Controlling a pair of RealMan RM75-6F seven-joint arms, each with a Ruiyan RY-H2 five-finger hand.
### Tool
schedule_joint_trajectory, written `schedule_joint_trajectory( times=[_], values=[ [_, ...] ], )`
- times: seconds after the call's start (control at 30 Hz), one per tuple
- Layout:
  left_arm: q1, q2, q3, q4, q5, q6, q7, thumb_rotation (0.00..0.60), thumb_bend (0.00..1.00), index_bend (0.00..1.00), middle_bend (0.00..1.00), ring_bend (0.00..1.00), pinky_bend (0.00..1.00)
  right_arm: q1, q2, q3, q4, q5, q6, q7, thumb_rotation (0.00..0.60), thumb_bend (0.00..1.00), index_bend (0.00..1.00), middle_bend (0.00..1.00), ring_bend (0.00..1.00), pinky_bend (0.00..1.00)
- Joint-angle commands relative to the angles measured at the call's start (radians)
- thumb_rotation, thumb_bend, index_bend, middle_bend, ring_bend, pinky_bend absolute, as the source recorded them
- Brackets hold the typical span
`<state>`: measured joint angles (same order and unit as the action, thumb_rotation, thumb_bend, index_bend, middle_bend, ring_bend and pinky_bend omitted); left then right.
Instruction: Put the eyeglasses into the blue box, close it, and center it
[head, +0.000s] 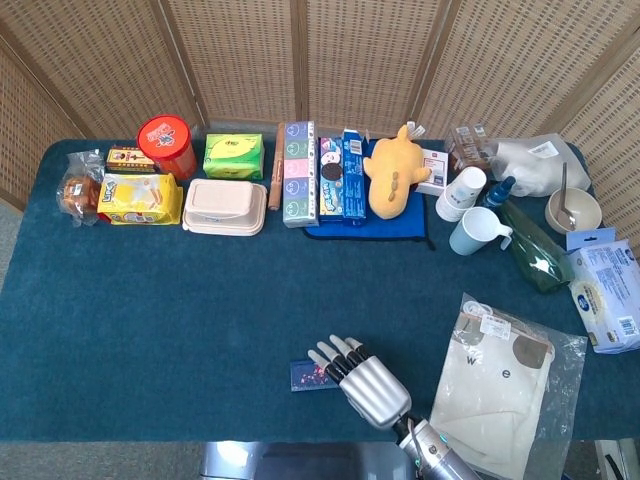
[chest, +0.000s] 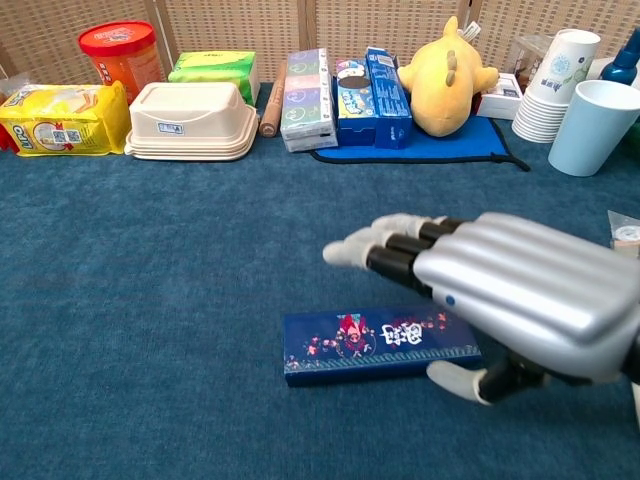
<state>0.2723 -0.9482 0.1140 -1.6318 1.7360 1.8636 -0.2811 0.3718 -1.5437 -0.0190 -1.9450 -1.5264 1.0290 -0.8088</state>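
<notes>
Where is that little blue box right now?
The blue box lies closed on the table's near edge, just under the right hand, left of the bagged cloth.

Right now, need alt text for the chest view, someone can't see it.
The robot's right hand, fingers spread, hovers over the right end of a closed blue box lying flat on a teal table. Along the far edge sit a yellow plush toy, snack boxes, a beige lidded container and paper cups.
</notes>
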Motion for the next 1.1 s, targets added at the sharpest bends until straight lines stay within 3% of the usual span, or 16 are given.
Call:
schedule_joint_trajectory(
  times=[0.03,0.77,1.0,1.1],
  values=[
    [0.000,0.000,0.001,0.000,0.000,0.000,0.001,0.600,0.28,0.06,0.01,0.00,0.00,0.013,0.015,-0.010,-0.031,0.060,-0.030,-0.048,0.600,0.31,0.00,0.06,0.03,0.19],
    [0.009,-0.007,0.002,0.020,-0.017,0.004,-0.020,0.600,0.28,0.05,0.01,0.00,0.00,0.154,-0.039,0.065,-0.005,0.346,-0.096,-0.111,0.600,0.31,0.00,0.05,0.03,0.19],
    [0.008,-0.012,0.001,0.027,-0.020,-0.002,-0.030,0.600,0.28,0.05,0.01,0.00,0.00,0.201,-0.050,0.083,0.005,0.430,-0.095,-0.100,0.600,0.31,0.02,0.14,0.11,0.20],
    [0.008,-0.016,0.001,0.033,-0.022,-0.002,-0.034,0.600,0.28,0.05,0.01,0.00,0.00,0.218,-0.053,0.084,0.006,0.447,-0.087,-0.092,0.600,0.29,0.13,0.22,0.21,0.25]
  ],
)
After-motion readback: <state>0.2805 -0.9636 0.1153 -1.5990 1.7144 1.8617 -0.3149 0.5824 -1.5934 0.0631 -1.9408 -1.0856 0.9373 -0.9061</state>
